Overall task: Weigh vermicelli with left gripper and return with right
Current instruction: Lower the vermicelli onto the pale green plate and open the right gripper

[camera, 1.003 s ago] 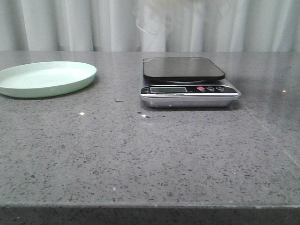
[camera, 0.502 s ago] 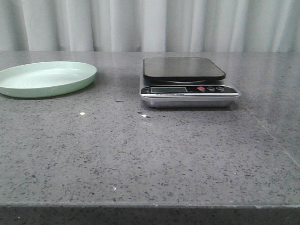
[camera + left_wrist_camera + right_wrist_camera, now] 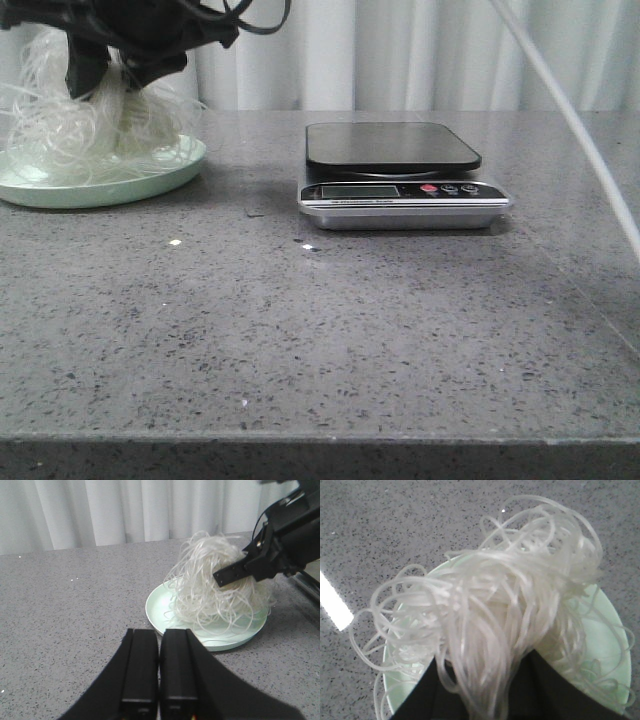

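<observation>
The return step of the task is shown. The vermicelli (image 3: 85,125) is held by the right gripper (image 3: 105,80) over the pale green plate (image 3: 150,178), with the lower strands resting on the plate and the upper part of the tangle clamped between the jaws; the scale (image 3: 400,178) stands bare, well apart from the plate on the table (image 3: 320,330). The weighing is judged to be finished. For the next move, the jaws are judged to need parting and the right gripper to be lifted straight up, so that clinging loops are not dragged off the plate.

The right arm is reached across to the robot's left side, its gripper angled downward onto the tangle. The left gripper (image 3: 159,667) is drawn back near the plate, level with the table, jaws pressed together and holding nothing.
</observation>
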Controlling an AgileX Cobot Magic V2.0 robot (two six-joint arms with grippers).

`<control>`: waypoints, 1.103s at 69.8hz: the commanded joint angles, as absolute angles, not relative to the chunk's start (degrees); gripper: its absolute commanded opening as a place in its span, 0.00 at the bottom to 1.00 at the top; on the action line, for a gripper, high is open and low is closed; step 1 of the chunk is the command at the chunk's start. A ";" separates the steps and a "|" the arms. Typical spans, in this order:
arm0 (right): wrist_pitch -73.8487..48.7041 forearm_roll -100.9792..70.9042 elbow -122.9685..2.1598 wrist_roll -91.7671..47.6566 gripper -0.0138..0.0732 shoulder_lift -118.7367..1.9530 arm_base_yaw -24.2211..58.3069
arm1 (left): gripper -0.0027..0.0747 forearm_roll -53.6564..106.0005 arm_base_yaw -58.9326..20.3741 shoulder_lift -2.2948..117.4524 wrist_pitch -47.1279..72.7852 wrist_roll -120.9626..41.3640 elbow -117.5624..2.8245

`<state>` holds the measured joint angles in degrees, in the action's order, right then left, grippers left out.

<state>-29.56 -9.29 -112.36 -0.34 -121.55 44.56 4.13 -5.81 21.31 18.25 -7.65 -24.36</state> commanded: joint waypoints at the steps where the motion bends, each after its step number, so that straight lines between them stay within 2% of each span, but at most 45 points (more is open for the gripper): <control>1: -24.69 -9.73 -114.87 -0.96 0.33 -118.02 44.47 | 0.21 4.48 -5.70 21.53 13.83 -7.70 -25.86; 28: -24.69 -9.73 -114.87 -0.96 0.34 -118.81 44.47 | 0.21 4.48 -5.70 21.53 13.83 -7.70 -25.86; 34: -25.20 -9.73 -114.87 -0.96 0.41 -118.74 44.47 | 0.21 4.48 -5.70 21.53 13.83 -7.70 -25.86; 45: -27.51 -9.73 -116.29 -0.96 0.62 -118.69 44.41 | 0.21 4.48 -5.70 21.53 13.83 -7.70 -25.86; 53: -28.02 -9.73 -117.26 -0.96 0.71 -118.38 44.30 | 0.21 4.48 -5.70 21.53 13.83 -7.70 -25.86; 77: -31.77 -7.29 -117.71 -0.96 0.73 -113.98 43.72 | 0.21 4.48 -5.70 21.53 13.83 -7.70 -25.86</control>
